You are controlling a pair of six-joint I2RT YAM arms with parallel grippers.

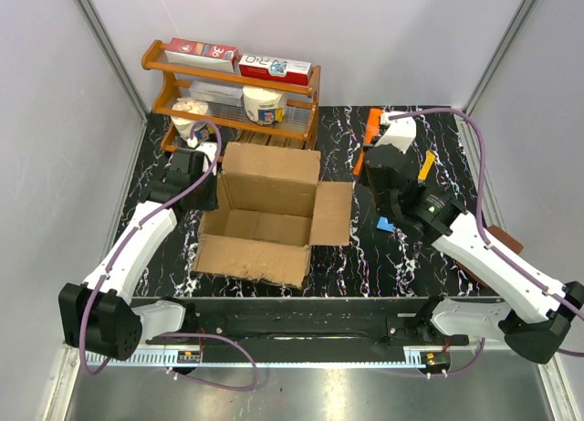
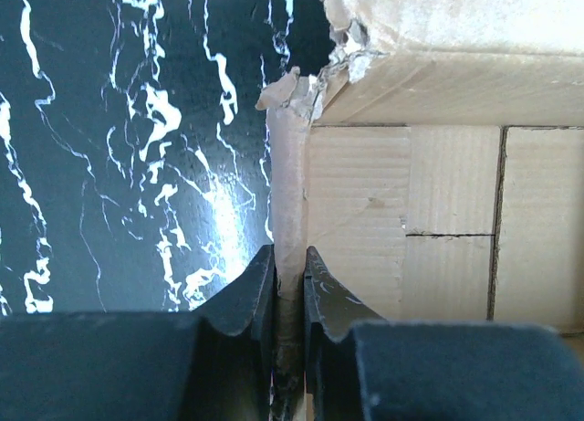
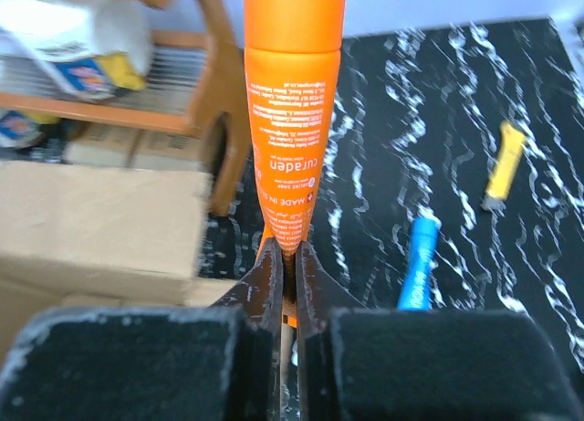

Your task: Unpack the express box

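Observation:
The express box (image 1: 265,215) stands open in the middle of the black marbled table, its flaps spread and its brown inside bare. My left gripper (image 1: 210,170) is at the box's left side. In the left wrist view it (image 2: 289,261) is shut on the torn upright cardboard edge of the express box (image 2: 438,211). My right gripper (image 1: 370,152) is to the right of the box. The right wrist view shows it (image 3: 287,257) shut on the flat crimped end of an orange tube (image 3: 290,92), which points away towards the back wall. That orange tube (image 1: 372,122) also shows from above.
A wooden shelf (image 1: 233,97) stands behind the box with two red-and-white boxes (image 1: 201,51) on top and a white tub (image 1: 263,104) below. A blue tube (image 3: 418,266) and a yellow item (image 3: 503,165) lie on the table right of the orange tube.

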